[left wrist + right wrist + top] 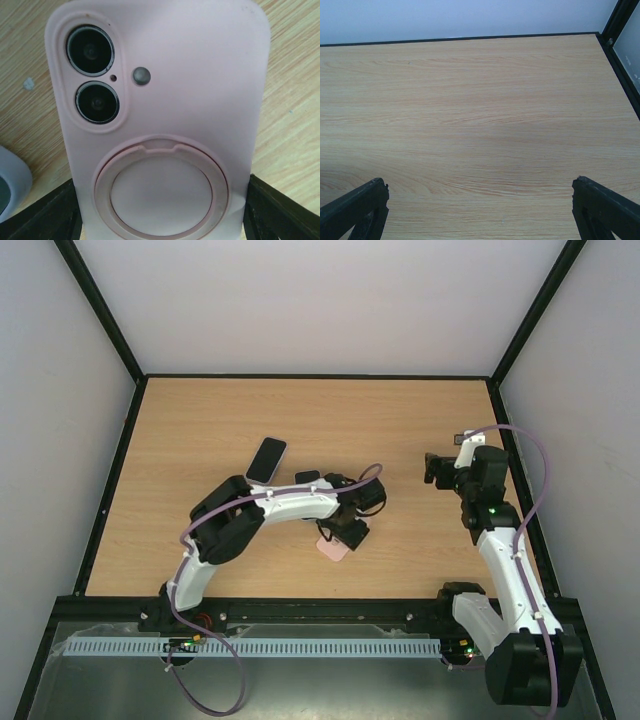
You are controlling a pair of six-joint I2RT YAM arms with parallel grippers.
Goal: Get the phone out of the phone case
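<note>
Pink phone case (200, 90) lies lengthwise, lenses (91, 50) away, within left claw (162, 182), grip unclear; right claw (480, 181) gapes.

The pink case (165, 100) is cut off at the bottom edge; overhead, the left arm (290, 505) hides most of it.

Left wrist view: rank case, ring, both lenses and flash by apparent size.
1. case
2. ring
3. upper lens and lower lens: look alike, not ranked
4. flash
</note>
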